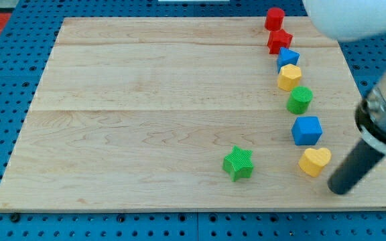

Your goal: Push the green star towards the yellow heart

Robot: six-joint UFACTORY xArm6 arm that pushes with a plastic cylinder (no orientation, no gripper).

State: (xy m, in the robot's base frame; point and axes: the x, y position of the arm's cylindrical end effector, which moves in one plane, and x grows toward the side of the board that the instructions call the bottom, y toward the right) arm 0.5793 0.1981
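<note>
The green star (238,163) lies on the wooden board (146,114) low and right of centre. The yellow heart (314,161) lies to its right, near the board's lower right corner, about a hundred pixels away. My tip (338,189) is the lower end of the dark rod at the view's right. It sits just right of and slightly below the yellow heart, apart from it, and far to the right of the green star.
A column of blocks runs up the right side: a blue cube (306,130), a green cylinder (299,100), a yellow hexagon-like block (289,77), a blue block (288,57), a red star (279,41), a red block (274,18). Blue perforated table surrounds the board.
</note>
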